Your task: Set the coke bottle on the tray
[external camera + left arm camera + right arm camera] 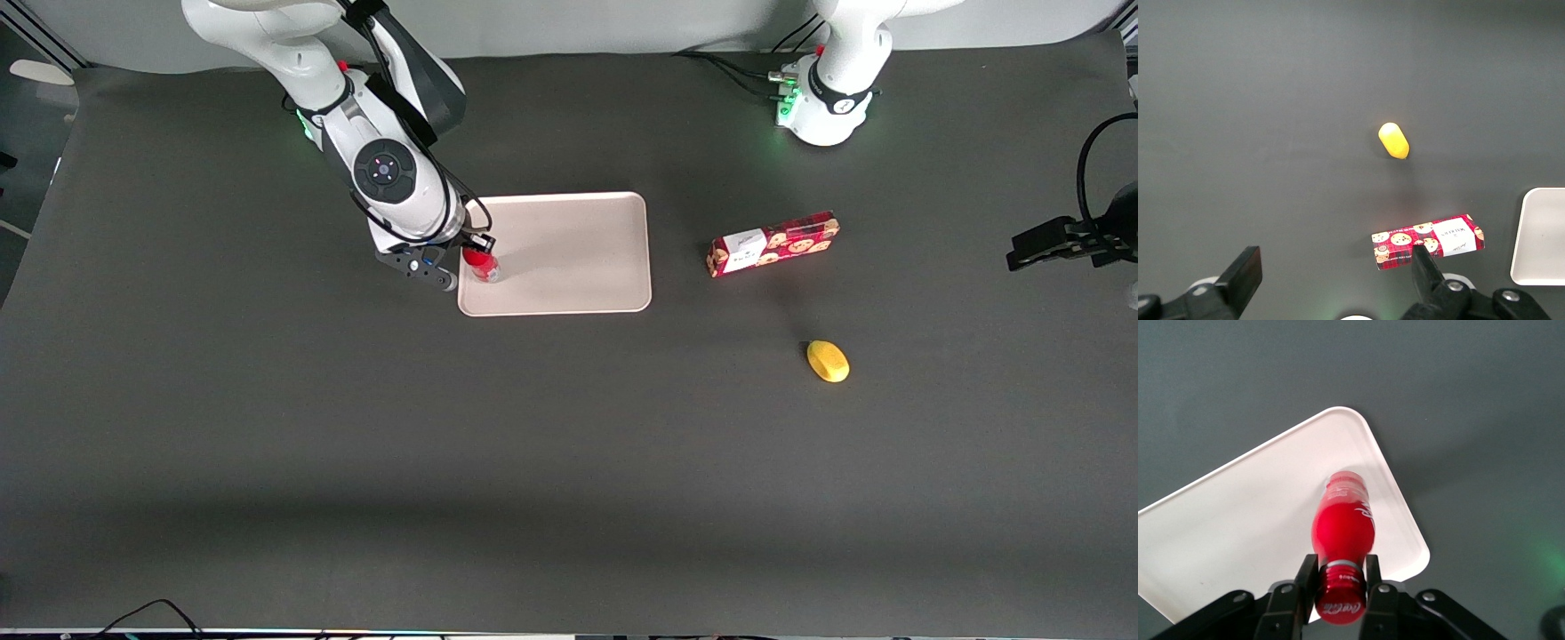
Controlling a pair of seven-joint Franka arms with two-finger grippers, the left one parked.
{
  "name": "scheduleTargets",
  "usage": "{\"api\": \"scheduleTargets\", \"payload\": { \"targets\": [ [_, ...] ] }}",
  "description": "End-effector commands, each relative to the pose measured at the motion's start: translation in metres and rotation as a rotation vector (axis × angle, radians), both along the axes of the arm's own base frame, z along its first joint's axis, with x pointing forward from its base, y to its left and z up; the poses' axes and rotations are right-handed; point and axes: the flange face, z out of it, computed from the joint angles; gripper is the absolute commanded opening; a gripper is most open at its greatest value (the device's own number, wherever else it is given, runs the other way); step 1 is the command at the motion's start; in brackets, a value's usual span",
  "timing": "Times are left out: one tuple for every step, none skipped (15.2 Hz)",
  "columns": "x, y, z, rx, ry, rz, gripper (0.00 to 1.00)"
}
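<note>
Your gripper is clamped on the coke bottle's neck just under the red cap, reaching down over the tray | bottle upright, bright red with white script, clear base on the tray by the corner at the working arm's end | cookie box and yellow lemon well apart from the tray, toward the parked arm's end

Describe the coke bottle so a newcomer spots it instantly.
Find the pale tray mid-table. At its edge nearest the working arm, the gripper is shut on the coke bottle, small, slim and red-capped, unlike the flat red cookie box.
</note>
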Motion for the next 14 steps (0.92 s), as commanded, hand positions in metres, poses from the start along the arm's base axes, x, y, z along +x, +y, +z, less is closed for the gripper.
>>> {"api": "scheduleTargets", "payload": {
  "targets": [
    [-0.003, 0.002, 0.009, -0.012, -0.036, -0.013, 0.94],
    [-0.003, 0.003, 0.012, -0.010, -0.042, -0.014, 0.97],
    [-0.001, 0.002, 0.015, -0.009, -0.046, -0.015, 0.99],
    [0.002, 0.001, 0.020, -0.004, -0.055, -0.019, 1.00],
    [0.007, 0.001, 0.029, 0.003, -0.064, -0.017, 1.00],
    [0.011, -0.002, 0.043, 0.003, -0.076, -0.021, 1.00],
    [0.018, -0.004, 0.064, 0.005, -0.089, -0.017, 1.00],
    [0.024, -0.008, 0.085, -0.001, -0.093, 0.017, 1.00],
    [0.035, -0.020, 0.110, -0.026, -0.103, 0.067, 1.00],
    [0.049, -0.040, 0.134, -0.041, -0.099, 0.088, 1.00],
    [0.061, -0.059, 0.157, -0.036, -0.096, 0.109, 1.00],
    [0.071, -0.077, 0.180, -0.026, -0.092, 0.143, 1.00],
    [0.081, -0.101, 0.203, -0.016, -0.093, 0.166, 1.00],
    [0.092, -0.130, 0.224, -0.006, -0.095, 0.180, 1.00]
  ]
}}
